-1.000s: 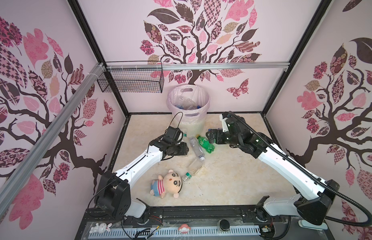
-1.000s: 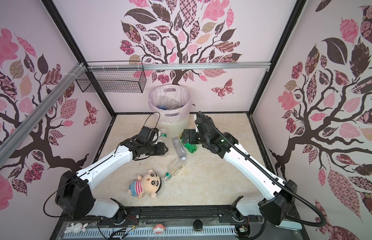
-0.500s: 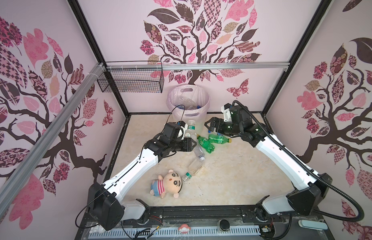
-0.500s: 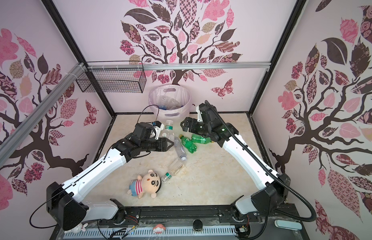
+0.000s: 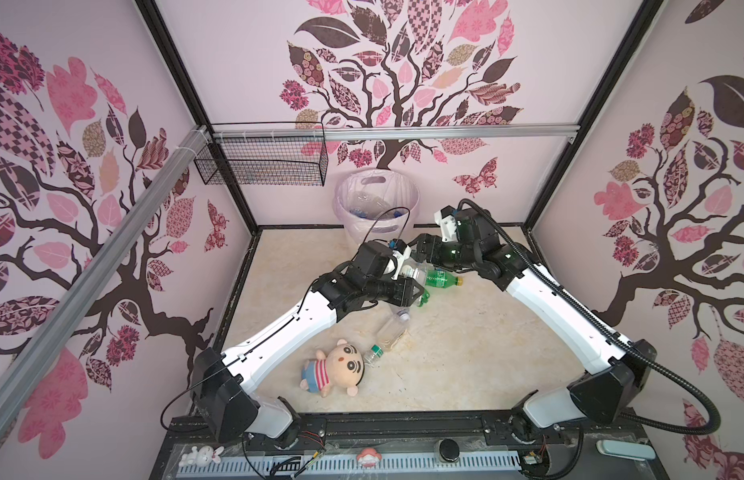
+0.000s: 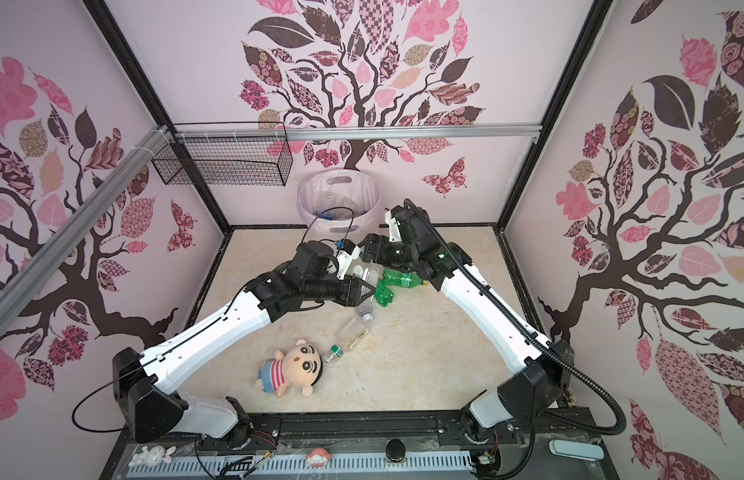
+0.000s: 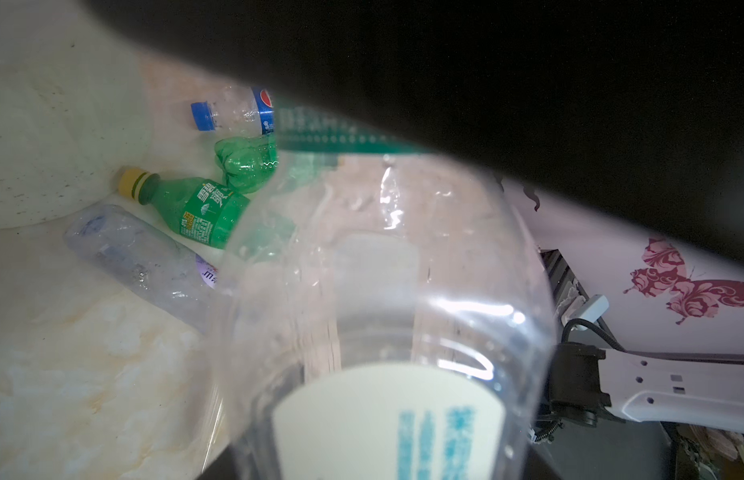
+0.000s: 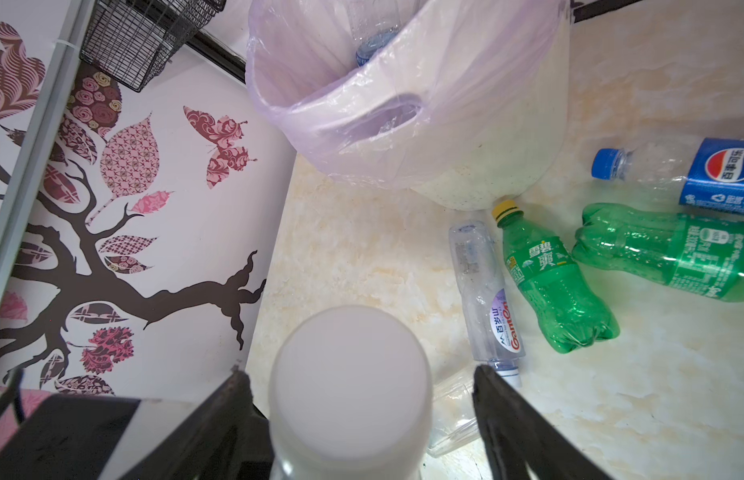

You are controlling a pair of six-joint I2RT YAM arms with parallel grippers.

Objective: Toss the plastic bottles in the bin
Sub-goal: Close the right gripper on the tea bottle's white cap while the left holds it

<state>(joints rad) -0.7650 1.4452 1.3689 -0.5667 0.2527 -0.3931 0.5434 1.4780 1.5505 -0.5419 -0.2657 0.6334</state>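
The clear bottle (image 7: 383,291) is up off the floor (image 5: 466,353), clamped in the left gripper (image 6: 364,291). Its far end pokes between the parted jaws of the right gripper (image 8: 360,372), with a gap on both sides, so nothing is gripped there. That pale round end faces the right wrist camera, so the long axis runs straight into that gripper. It looks like a hand-over being lined up.

In both top views the bin (image 5: 356,232) sits at about eleven o'clock from the bottle. The right gripper is the nearer one, and there are bottles inside.

Now the writing: the held bottle's white label has blue characters, too blurred to read. Down by the bin's foot lie a Pepsi bottle (image 8: 711,174) marked 百事可乐, a yellow-capped green 雪碧 bottle (image 8: 549,282) and a second green bottle (image 8: 673,249). Beside them is a clear Ganten bottle (image 8: 486,299), 百岁山.
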